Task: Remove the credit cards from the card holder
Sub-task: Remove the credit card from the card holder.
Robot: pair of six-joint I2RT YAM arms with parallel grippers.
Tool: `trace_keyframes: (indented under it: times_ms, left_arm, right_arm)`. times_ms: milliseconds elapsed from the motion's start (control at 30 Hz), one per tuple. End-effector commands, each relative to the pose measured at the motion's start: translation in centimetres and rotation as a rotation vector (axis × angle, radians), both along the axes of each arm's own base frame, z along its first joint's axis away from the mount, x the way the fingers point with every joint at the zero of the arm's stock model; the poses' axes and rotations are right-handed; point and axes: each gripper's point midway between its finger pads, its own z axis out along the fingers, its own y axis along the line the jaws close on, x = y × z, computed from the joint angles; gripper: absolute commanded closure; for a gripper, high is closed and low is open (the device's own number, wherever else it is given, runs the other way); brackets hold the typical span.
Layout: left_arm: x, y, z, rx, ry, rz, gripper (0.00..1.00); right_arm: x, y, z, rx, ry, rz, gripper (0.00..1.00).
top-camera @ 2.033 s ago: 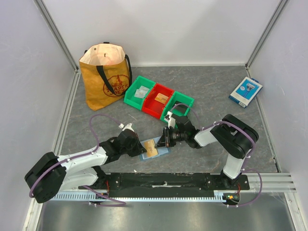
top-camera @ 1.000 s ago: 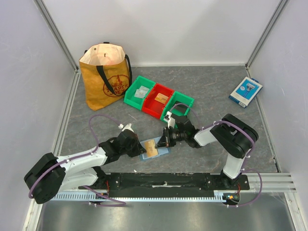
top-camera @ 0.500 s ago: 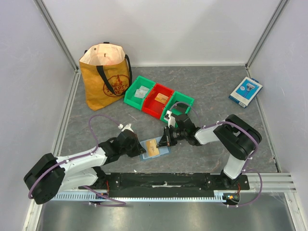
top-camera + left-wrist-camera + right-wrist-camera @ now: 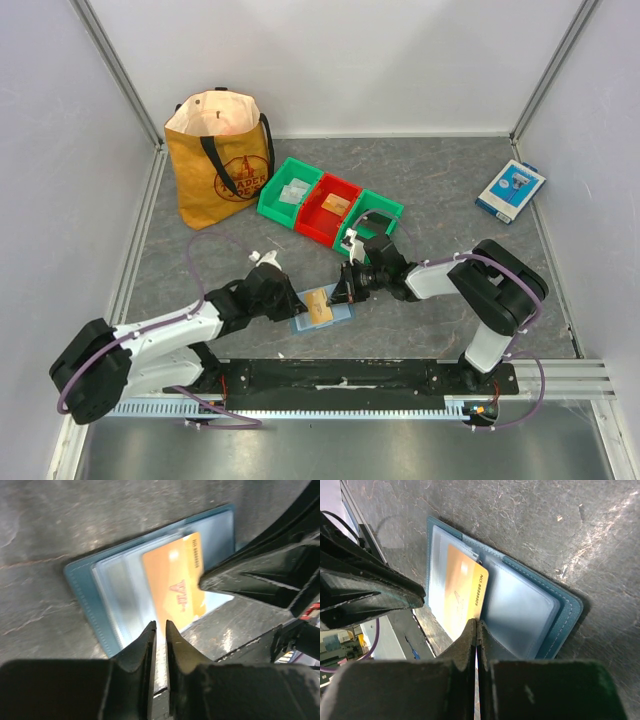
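Observation:
The dusty-blue card holder (image 4: 341, 316) lies open on the table between the two arms. An orange credit card (image 4: 318, 304) sticks partly out of its pale inner pocket. My right gripper (image 4: 344, 293) is shut on that card's edge; the right wrist view shows the tips (image 4: 476, 624) pinched at the card (image 4: 459, 590), over the holder (image 4: 566, 611). My left gripper (image 4: 286, 300) hovers at the holder's left edge. In the left wrist view its jaws (image 4: 160, 626) stand slightly apart with nothing between them, above the holder (image 4: 82, 580) and the card (image 4: 175, 587).
A yellow tote bag (image 4: 220, 160) stands at the back left. A green bin (image 4: 290, 192), a red bin (image 4: 330, 210) and another green bin (image 4: 372, 215) sit in a row behind the holder. A blue-and-white box (image 4: 510, 190) lies far right. The black base rail (image 4: 340, 375) runs along the near edge.
My left gripper has opened a little and drawn back slightly from the holder's edge. My right gripper stays shut on the orange card, which has barely moved.

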Motion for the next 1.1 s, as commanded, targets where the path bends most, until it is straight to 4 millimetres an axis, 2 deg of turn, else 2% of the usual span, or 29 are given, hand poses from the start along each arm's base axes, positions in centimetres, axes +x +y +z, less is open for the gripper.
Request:
trace_keyframes:
  times_ms: [0,100,233,400,500,567,733,933,1067]
  left_arm:
    - [1.6,-2.5,2.3,-0.035,-0.071,-0.086,0.81]
    - [1.7,-2.3,1.1,-0.005,-0.045,-0.077,0.87]
    - [0.5,-1.3,-1.3,0.051,0.029,-0.071,0.96]
    - [-0.7,0.6,-3.2,0.111,0.071,-0.055,0.98]
    - [-1.0,0.9,-3.6,0.120,0.081,-0.054,0.98]
    - [-1.1,0.9,-3.6,0.118,0.085,-0.055,0.98]
    - [-1.1,0.8,-3.6,0.117,0.084,-0.058,0.98]
    - [-1.2,0.9,-3.6,0.112,0.083,-0.056,0.98]
    - [-1.2,0.9,-3.7,0.109,0.084,-0.054,0.98]
  right_arm:
    - [0.9,-0.6,-0.6,-0.042,-0.030,-0.023,1.00]
    - [0.8,-0.7,-0.6,-0.045,-0.030,-0.024,1.00]
    - [0.9,-0.9,-0.8,-0.060,-0.034,-0.031,1.00]
    - [1.4,-1.4,-1.0,-0.091,-0.036,-0.068,1.00]
    - [1.3,-1.0,-0.7,-0.064,-0.030,-0.060,0.94]
    - [1.0,-0.6,-0.3,-0.031,-0.015,-0.048,0.83]
    - [0.6,0.1,-0.4,-0.008,0.002,-0.030,0.75]
    - [0.1,0.5,-1.2,-0.016,0.015,-0.020,0.76]
    - [0.0,0.4,-1.5,-0.023,0.015,-0.017,0.86]
